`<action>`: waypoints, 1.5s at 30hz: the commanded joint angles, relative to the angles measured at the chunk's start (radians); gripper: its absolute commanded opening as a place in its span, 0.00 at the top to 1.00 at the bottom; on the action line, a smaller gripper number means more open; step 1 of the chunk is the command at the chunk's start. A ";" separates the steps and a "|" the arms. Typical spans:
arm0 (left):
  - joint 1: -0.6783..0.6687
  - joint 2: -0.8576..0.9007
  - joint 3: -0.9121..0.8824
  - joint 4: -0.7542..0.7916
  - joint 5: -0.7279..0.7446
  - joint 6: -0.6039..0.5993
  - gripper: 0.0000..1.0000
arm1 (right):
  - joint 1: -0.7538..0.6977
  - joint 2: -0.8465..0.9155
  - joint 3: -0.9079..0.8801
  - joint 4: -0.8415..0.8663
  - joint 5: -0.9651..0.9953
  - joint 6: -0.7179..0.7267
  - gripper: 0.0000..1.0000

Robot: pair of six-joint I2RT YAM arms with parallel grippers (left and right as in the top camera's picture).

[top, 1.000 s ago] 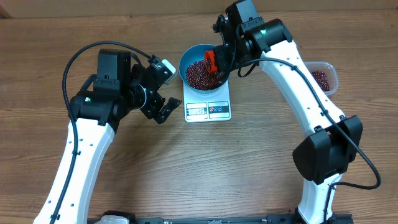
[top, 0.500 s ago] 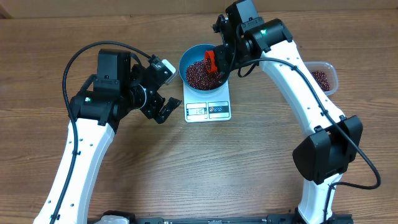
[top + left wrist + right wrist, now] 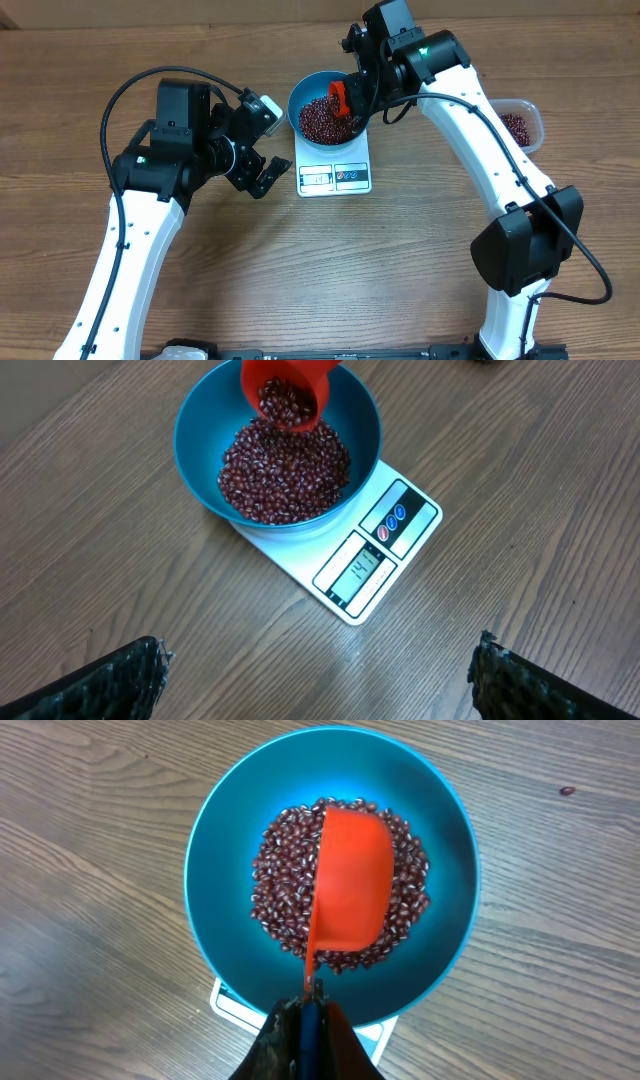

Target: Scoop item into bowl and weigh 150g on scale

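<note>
Unmoved scoop [image 3: 338, 97] over bowl [image 3: 297, 100]; tub [image 3: 535, 112] aside

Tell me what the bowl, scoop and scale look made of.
The bowl looks like plastic: uniform blue, soft sheen. The scoop too: solid orange, thin-walled, slightly glossy. The scale has a smooth white matte casing, probably plastic.
</note>
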 commanded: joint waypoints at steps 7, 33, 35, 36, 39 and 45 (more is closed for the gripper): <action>0.004 0.004 0.021 0.003 0.005 0.011 0.00 | 0.002 -0.044 0.037 0.006 0.060 -0.037 0.96; 0.004 0.004 0.021 0.003 0.005 0.011 0.00 | 0.002 -0.044 0.037 0.005 0.003 -0.040 0.96; 0.004 0.004 0.021 0.003 0.005 0.011 0.00 | 0.002 -0.044 0.037 0.005 0.003 -0.040 0.96; 0.004 0.004 0.021 0.003 0.005 0.011 0.00 | 0.002 -0.044 0.037 0.006 0.003 -0.040 0.96; 0.004 0.004 0.021 0.003 0.005 0.011 0.00 | 0.002 -0.044 0.037 0.007 0.003 -0.040 0.96; 0.004 0.004 0.021 0.003 0.005 0.011 0.00 | 0.002 -0.044 0.037 0.007 0.003 -0.040 0.96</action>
